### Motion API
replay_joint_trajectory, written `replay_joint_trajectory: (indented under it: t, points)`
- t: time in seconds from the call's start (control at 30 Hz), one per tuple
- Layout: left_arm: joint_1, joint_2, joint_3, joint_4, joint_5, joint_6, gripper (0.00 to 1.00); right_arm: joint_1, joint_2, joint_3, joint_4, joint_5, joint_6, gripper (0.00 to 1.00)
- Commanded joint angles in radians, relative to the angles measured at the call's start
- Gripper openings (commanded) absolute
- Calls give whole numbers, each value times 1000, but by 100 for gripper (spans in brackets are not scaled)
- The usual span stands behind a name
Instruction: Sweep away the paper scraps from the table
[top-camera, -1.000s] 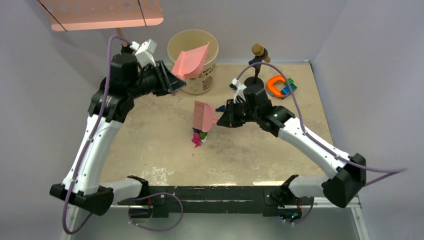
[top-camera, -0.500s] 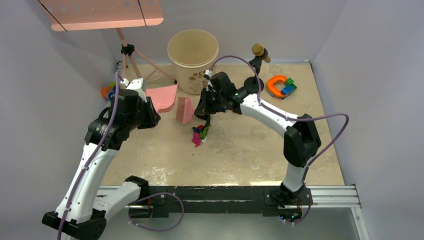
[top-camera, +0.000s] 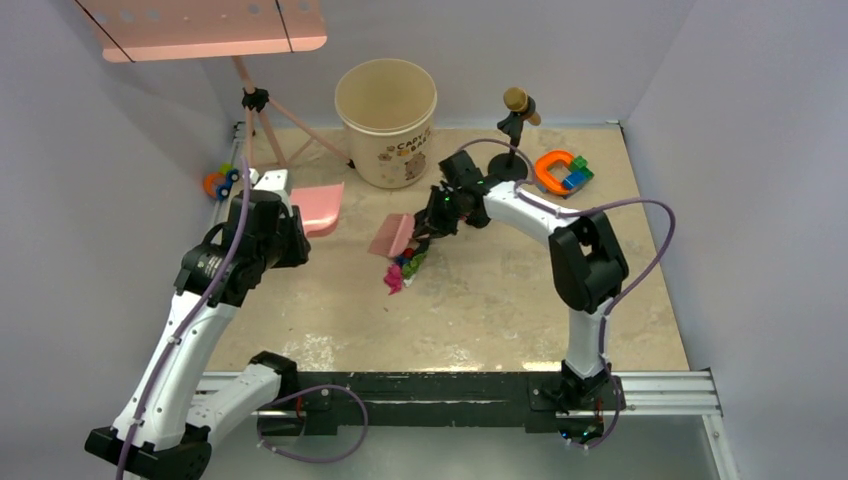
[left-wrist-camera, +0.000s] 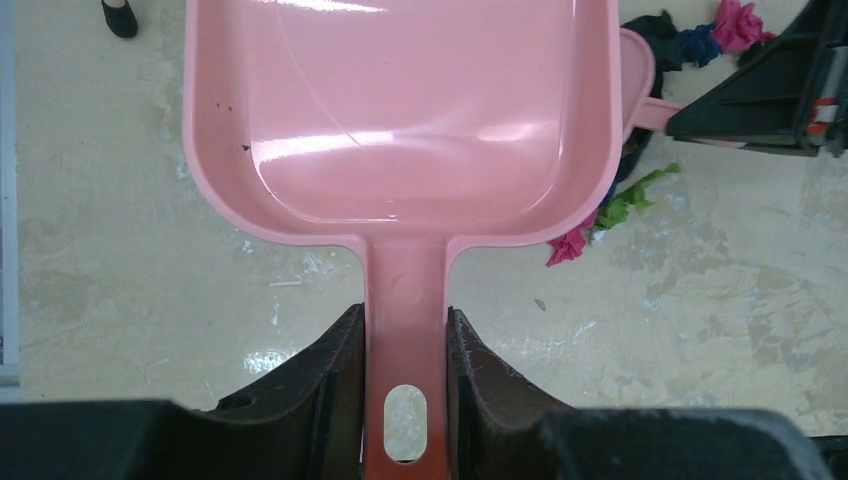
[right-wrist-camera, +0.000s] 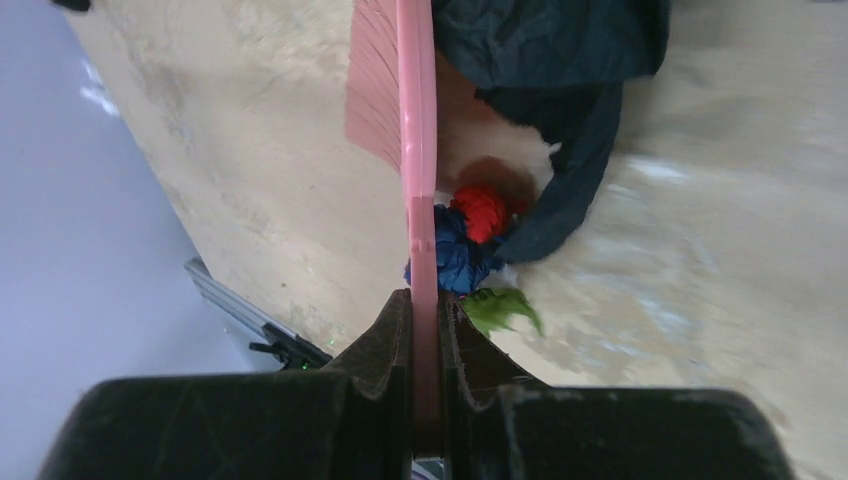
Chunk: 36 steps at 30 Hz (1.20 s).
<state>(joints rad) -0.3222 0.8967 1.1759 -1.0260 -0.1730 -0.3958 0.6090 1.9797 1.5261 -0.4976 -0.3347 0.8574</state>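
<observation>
Cream bucket (top-camera: 392, 160) at back — microphone (top-camera: 516, 100) on stand right of it, toy blocks (top-camera: 562, 171) beyond.

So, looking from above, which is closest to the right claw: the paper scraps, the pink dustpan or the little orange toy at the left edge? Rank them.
1. paper scraps, right beside the right claw, on its near side.
2. pink dustpan, off to its left.
3. orange toy, at the far left edge.
</observation>
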Motion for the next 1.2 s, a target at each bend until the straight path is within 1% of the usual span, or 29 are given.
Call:
replay_joint_trajectory:
  t: [0.0, 0.07, 0.17, 0.23, 0.3, 0.4, 0.53, 0.63, 0.7, 0.77, 0.87, 1.03, 1.13, 1.17]
  points:
    - [0, -20, -22, 48, -22, 34, 0, -67, -134, -92, -83, 73, 0, 0]
    - [0, -21, -25, 55, -22, 34, 0, -68, -174, -75, -147, 141, -51, 0]
    - [0, -18, -28, 62, -15, 34, 0, -68, -220, -35, -212, 163, -146, 0]
    - [0, -16, -30, 67, -8, 34, 0, -68, -276, -45, -196, 127, -194, 0]
    - [0, -16, -30, 67, -5, 35, 0, -67, -345, -97, -129, 81, -219, 0]
    - [0, -19, -34, 72, 0, 39, 0, -55, -399, -127, -59, -28, -265, 0]
    - [0, -21, -45, 79, 28, 48, 0, 18, -364, -71, -142, -60, -351, 0]
    - [0, -19, -52, 87, 34, 48, 0, 112, -311, -29, -178, -99, -407, 0]
    - [0, -17, -54, 88, 38, 46, 0, 164, -263, 2, -212, -110, -426, 0]
    - [0, -14, -55, 91, 42, 45, 0, 178, -212, 25, -260, -105, -426, 0]
    - [0, -7, -58, 97, 50, 43, 0, 178, -166, 29, -312, -57, -429, 0]
    - [0, 8, -61, 105, 84, 51, 0, 149, -186, -6, -386, 102, -432, 0]
    - [0, 26, -71, 133, 165, 62, 0, 105, -229, -24, -415, 166, -448, 0]
    - [0, 38, -73, 139, 212, 60, 0, 91, -245, -20, -429, 194, -454, 0]
